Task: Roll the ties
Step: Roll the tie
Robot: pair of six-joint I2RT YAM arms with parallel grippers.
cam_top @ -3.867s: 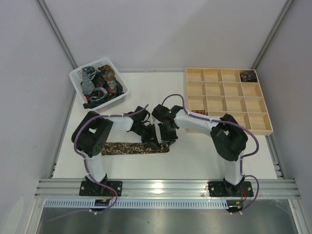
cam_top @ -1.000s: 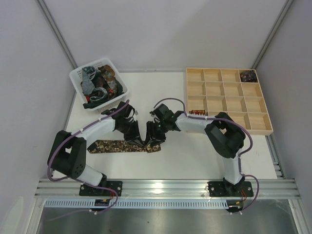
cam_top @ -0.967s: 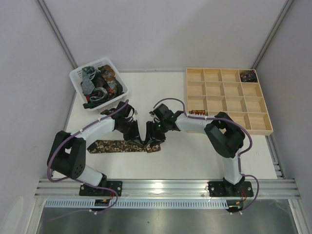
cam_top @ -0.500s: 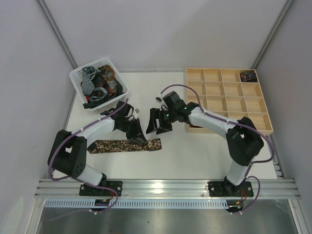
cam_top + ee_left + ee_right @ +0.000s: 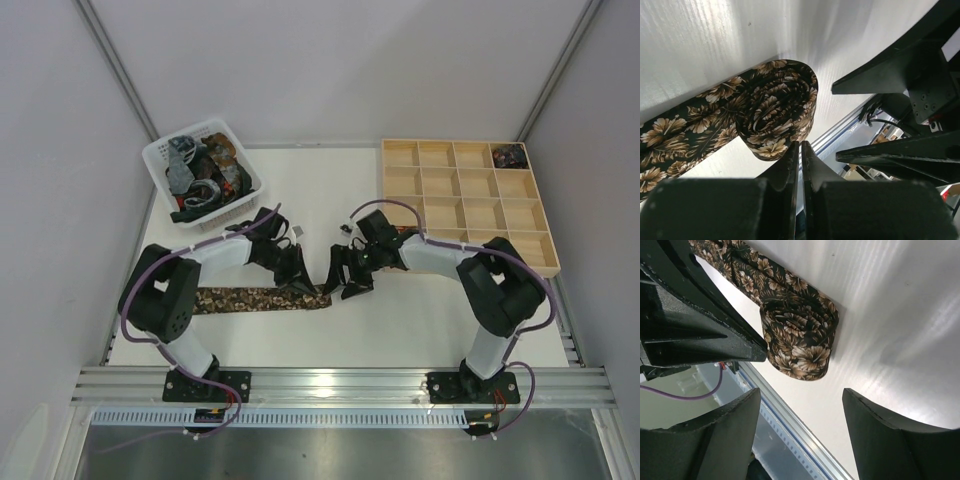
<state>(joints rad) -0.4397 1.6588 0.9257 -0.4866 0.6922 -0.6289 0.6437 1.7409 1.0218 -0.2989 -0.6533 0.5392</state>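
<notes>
Both arms reach in low over the table [image 5: 400,320], to the left of the wooden tray [image 5: 450,142] and nearer the bases than it. The left arm has its elbow folded back, far out from the tray. Its forearm runs toward the tray, and the wrist is dipped so the left gripper [image 5: 303,284] points down at the table. Its jaws are pressed together, with only a hairline slit between the fingers [image 5: 785,170] in the left wrist view. The tips sit against the edge of the rolled end [image 5: 777,112] of the brown floral tie [image 5: 250,298]; I cannot tell whether any fabric is pinched between them. The right arm has its elbow raised in front of the tray's near rim, with the forearm coming away from the tray. The right gripper [image 5: 342,279] is tilted down, facing the left one. Its jaws stand wide apart with nothing between them; in the right wrist view the roll lies just beyond the fingertips, untouched. The tie lies flat on the table, running away from the tray, its tray-side end curled into a loose roll between the two grippers. More ties [image 5: 205,170] are heaped in the white basket [image 5: 187,133], well left of the tray. One rolled tie [image 5: 511,155] sits in the tray's far right corner compartment.
</notes>
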